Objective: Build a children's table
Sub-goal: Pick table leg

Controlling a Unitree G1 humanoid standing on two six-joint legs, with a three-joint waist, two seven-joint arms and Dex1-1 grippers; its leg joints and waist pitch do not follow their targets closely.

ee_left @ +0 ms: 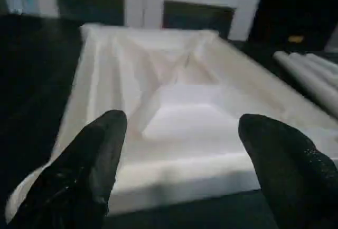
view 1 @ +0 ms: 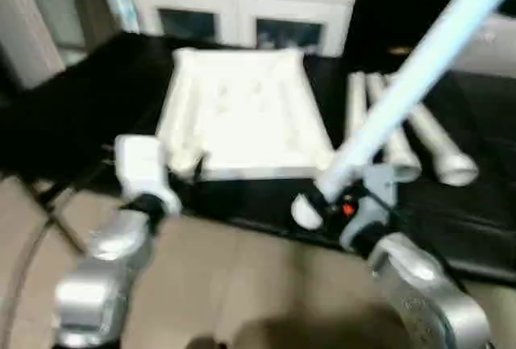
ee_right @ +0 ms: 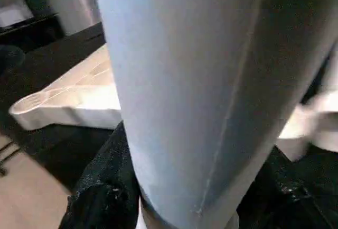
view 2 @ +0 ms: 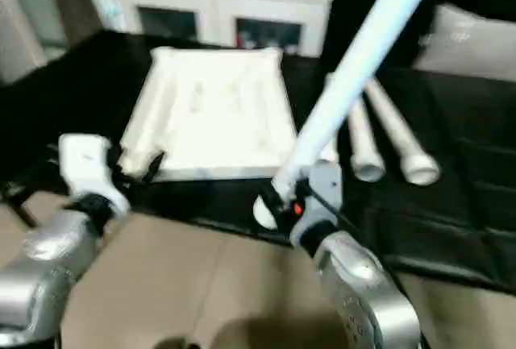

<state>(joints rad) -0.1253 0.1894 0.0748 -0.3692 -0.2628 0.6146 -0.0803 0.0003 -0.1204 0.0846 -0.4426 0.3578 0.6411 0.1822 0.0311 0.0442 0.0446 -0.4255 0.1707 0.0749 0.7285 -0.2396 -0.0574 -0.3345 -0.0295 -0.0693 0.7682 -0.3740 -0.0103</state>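
1. Four legs to fit, and none seated yet, to judge by the bare corners of the white table slab [view 1: 242, 107].
2. Lies flat on the black tabletop [view 1: 72, 115], rim side up, in front of the white cabinet [view 1: 234, 10].
3. Grips one leg [view 1: 403, 83] near its thick end in the right claw [view 1: 326, 196], just off the slab's near right corner, with the black fingers [ee_right: 100, 186] closed on either side of it.
4. Holds that leg tilted, rising up and away to the slab's right; not over any socket so far.
5. Leaves three more legs [view 1: 439, 147] lying side by side on the tabletop just to the right of the slab, untouched.
6. Hovers the left claw [ee_left: 183, 123] at the slab's near left edge, fingers spread wide and empty, one to each side of the rim, not touching it as far as can be seen.
7. Early in the job by this reading: first leg picked up, nothing joined.
8. Left to do: bring the held leg upright over a corner socket, press it in, probably steadying the slab with the left claw, then repeat for the other three and turn the table over.
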